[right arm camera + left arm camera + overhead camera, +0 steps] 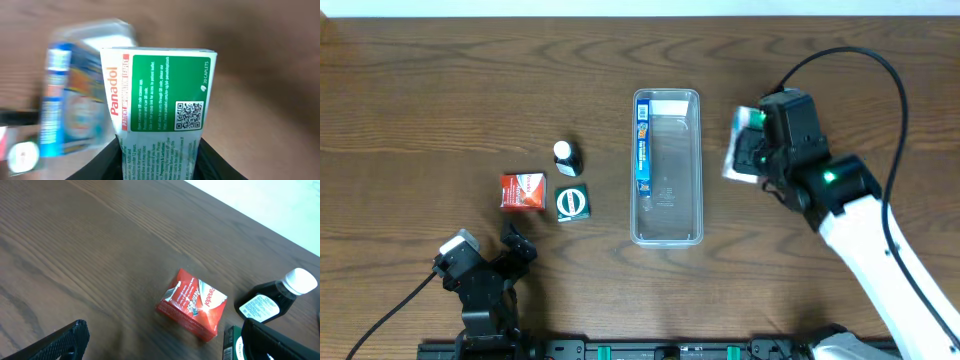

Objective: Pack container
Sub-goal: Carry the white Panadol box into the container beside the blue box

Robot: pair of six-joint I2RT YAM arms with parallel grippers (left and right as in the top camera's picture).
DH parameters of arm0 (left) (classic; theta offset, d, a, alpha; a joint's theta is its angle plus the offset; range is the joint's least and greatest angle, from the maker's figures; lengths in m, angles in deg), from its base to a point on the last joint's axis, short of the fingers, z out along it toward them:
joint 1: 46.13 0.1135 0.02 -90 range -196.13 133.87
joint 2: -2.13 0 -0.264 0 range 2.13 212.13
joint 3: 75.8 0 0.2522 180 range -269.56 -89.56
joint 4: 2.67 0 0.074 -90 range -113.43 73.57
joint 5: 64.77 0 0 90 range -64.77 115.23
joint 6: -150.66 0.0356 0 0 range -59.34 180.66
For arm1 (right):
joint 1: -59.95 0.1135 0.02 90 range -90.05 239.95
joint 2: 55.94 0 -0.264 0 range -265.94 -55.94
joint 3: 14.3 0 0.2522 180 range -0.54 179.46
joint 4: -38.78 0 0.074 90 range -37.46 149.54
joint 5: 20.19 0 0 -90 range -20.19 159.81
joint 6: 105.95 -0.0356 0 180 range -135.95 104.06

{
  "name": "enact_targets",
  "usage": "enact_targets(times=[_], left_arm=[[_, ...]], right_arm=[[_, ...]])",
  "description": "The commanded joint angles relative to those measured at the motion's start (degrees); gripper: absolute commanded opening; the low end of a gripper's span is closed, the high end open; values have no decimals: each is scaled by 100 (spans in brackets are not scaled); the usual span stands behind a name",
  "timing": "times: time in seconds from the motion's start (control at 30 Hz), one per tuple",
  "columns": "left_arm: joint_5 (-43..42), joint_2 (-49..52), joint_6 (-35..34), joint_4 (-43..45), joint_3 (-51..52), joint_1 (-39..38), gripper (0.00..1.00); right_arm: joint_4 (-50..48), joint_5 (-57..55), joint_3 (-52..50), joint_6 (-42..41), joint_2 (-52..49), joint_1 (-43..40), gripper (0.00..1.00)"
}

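The right gripper (748,150) is closed on a green Panadol box (160,90), which is clamped between the jaws with its printed face turned to the wrist camera. The container (680,195) lies just to the left of this gripper, near but apart from it. Its long axis runs away from the robot, so the gripper is placed beside one long wall, toward the far, labelled end. A blue box (643,140) is laid inside along the wall farther from the gripper, and the strip nearer the gripper is seen bare. The coming move is judged to be a short carry leftward over the near rim, the load being lined up with that long axis before release. The left gripper (517,245) is spread wide and nothing is held in it. The container is well off to its right and ahead, while a red box (192,304) and a bottle (272,300) lie just ahead of it. The right arm is much the nearer one.
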Motion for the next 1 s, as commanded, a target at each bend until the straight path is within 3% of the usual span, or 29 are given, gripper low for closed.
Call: enact_targets(times=[0.0,0.17,0.47,0.53,0.6,0.7,0.8,0.97], left_arm=[[33,-35,74,-13,105,39,98],[33,-35,74,-13,105,39,98],[33,-35,74,-13,105,39,98],[33,-35,74,-13,105,39,98],[33,-35,74,-13,105,39,98],[33,-35,74,-13,105,39,98],[33,-35,74,-13,105,39,98],[33,-35,74,-13,105,39,98]], right_arm=[[-275,9,13,101,-221,494,39],[-1220,11,13,74,-1021,916,39],[-2157,31,15,35,-2437,824,42],[-2247,35,15,35,-2581,793,46],[-2411,57,15,66,-2726,778,57],[-2741,-33,15,566,-2837,776,67],[-3003,-149,22,863,-2800,763,71],[-2894,-20,26,935,-2568,791,67]])
